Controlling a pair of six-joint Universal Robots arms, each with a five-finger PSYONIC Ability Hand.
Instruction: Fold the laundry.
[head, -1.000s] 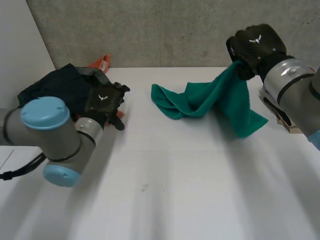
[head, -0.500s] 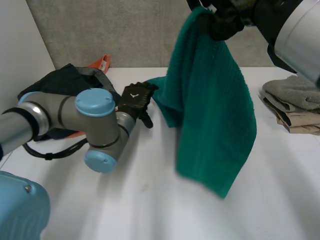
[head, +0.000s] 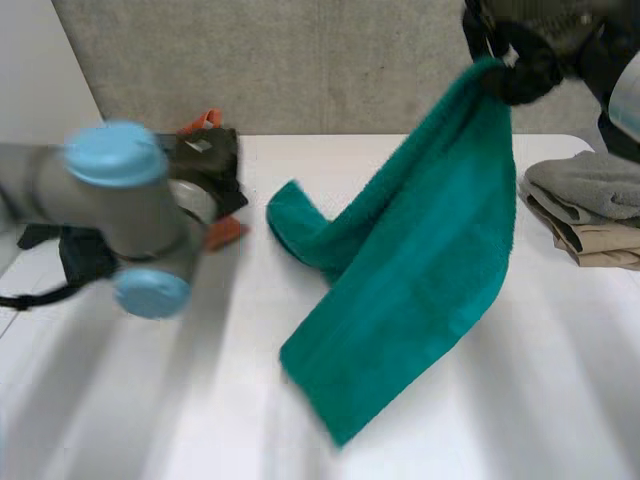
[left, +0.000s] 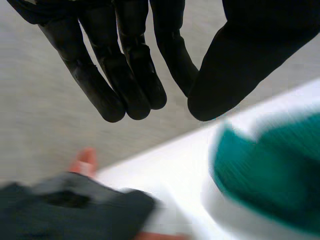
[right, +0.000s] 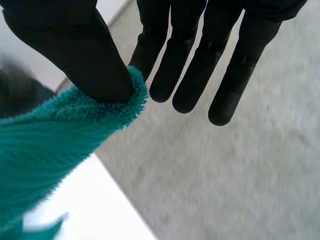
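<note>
A green towel (head: 420, 270) hangs from my right hand (head: 520, 50), which is raised at the far right. Its lower part trails over the white table (head: 560, 400), and one end lies bunched at the middle (head: 295, 225). In the right wrist view the thumb (right: 75, 45) pinches a towel edge (right: 55, 145) against straight fingers. My left hand (head: 208, 165) is at the far left by the dark clothes, apart from the towel. In its wrist view the thumb is drawn in to the fingertips (left: 135, 75) with nothing between them, and the towel (left: 270, 175) lies beyond.
A heap of dark clothes (head: 80, 250) lies at the left edge, with an orange item (head: 205, 122) behind it. Folded grey and tan garments (head: 590, 205) are stacked at the right edge. A concrete wall stands behind the table.
My right hand has lifted the towel higher. My left arm swung back to the left and its hand closed on nothing.
</note>
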